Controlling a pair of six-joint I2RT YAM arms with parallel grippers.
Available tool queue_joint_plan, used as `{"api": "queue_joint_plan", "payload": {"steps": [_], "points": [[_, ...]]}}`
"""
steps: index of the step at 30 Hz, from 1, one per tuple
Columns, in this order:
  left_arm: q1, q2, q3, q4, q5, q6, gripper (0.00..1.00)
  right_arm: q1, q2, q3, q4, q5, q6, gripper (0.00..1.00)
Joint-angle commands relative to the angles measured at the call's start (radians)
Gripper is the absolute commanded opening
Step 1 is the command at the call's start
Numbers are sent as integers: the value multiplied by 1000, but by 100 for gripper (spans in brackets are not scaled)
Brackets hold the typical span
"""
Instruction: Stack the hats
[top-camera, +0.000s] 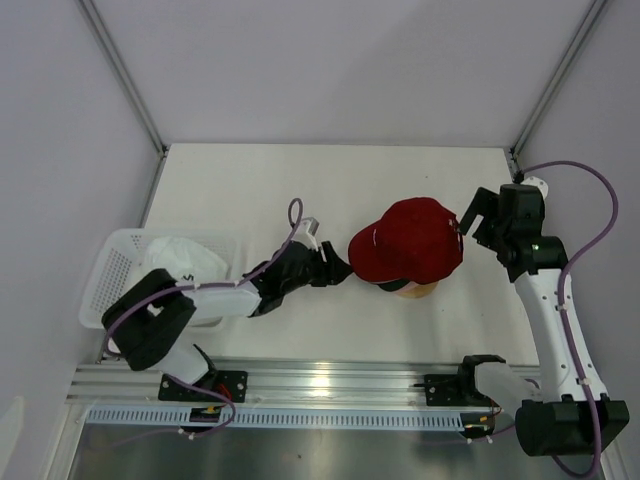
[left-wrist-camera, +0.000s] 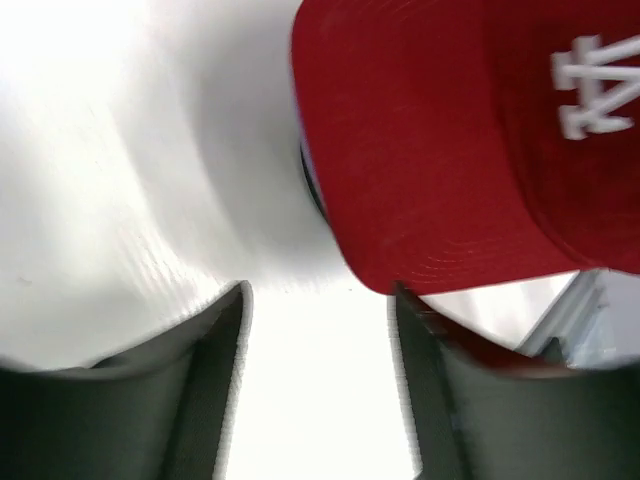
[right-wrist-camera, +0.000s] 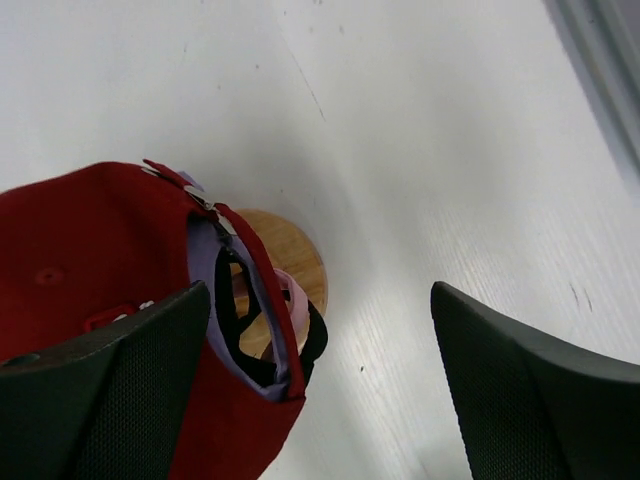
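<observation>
A red cap tops a stack of hats on the round wooden stand in the middle of the table. In the right wrist view the red cap shows lavender, black and pink back straps under it, above the wooden base. My left gripper is open and empty, just left of the red brim. My right gripper is open and empty, just right of the stack's back. A white hat lies in the basket.
A white plastic mesh basket stands at the left edge of the table. Metal frame posts rise at the back corners. A rail runs along the near edge.
</observation>
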Motion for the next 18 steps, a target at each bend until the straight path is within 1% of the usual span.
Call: {"api": "queue_joint_plan", "payload": {"steps": [1,3,5,6,8,9,10,11,12,13,14,15,16,17,18], "points": [[0,-136,93,-160,-54,169,70,6,-46,48,-58,82,-10,97],[12,-209,134,-233,-81,206,80,5,-59,52,-61,99,-12,98],[27,-282,162,-272,-88,252,84,5,-72,63,-69,108,-12,98],[58,-305,168,-301,-100,263,89,5,-78,85,-73,115,-10,98],[105,-350,214,-391,-97,317,94,5,-95,106,-63,108,-16,98],[168,-391,228,-433,-110,332,98,6,-104,114,-46,58,-36,98],[203,-413,263,-500,-127,355,100,5,-118,115,-20,1,-58,98],[236,-429,274,-552,-165,352,99,5,-145,109,50,-80,-78,98],[303,-469,285,-612,-251,339,100,5,-155,99,93,-240,-88,98],[337,-488,288,-634,-285,303,99,8,-159,73,132,-300,-73,99],[392,-506,288,-661,-328,274,99,14,-153,60,210,-406,-64,99],[414,-541,288,-694,-385,201,100,26,-142,54,239,-436,-61,99],[435,-560,288,-791,-511,155,99,75,-127,53,258,-443,-55,99],[455,-577,280,-841,-558,116,99,107,-109,54,278,-415,-64,99],[499,-618,283,-928,-615,58,100,144,-69,57,281,-383,-76,100]]}}
